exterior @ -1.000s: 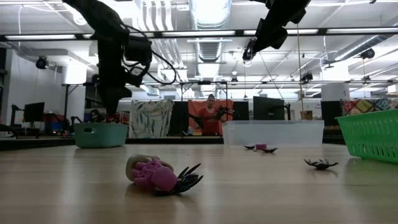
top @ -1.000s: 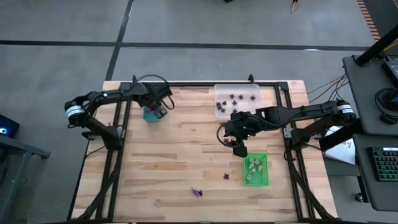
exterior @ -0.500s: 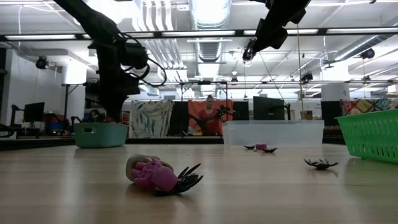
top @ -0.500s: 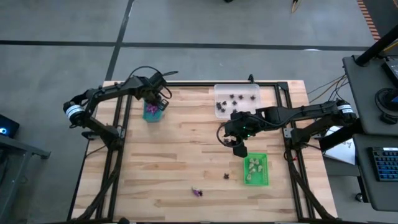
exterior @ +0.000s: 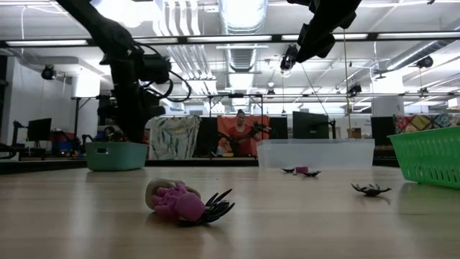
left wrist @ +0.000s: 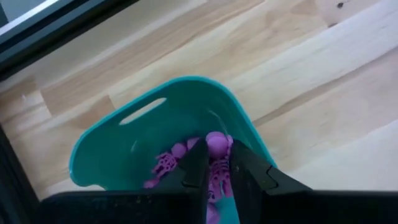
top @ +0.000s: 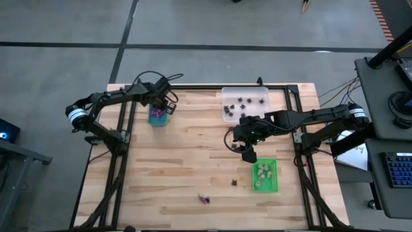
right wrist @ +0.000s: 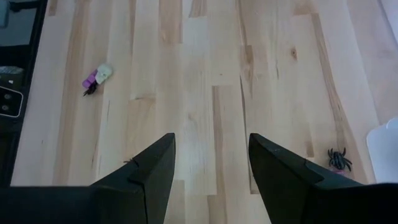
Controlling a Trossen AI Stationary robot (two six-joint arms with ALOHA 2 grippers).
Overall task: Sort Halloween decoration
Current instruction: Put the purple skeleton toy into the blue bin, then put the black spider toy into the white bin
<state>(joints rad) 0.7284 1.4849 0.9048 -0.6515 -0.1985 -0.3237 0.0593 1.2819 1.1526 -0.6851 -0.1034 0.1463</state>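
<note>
High view: left gripper (top: 161, 105) over teal tray (top: 158, 120); right gripper (top: 246, 153) mid-table, beside green tray (top: 264, 176). Left wrist view: fingers nearly together, empty, above purple trinkets (left wrist: 211, 155). Right wrist view: jaws spread, empty; black spider (right wrist: 339, 159) on wood.

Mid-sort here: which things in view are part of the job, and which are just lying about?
Job:
- loose trinket cluster and black spider on the table
- teal tray, clear tray, green tray
- left hand over the teal tray; right hand, open, above mid-table

Lying about:
- keyboard on the side desk
- person in the room behind
</note>
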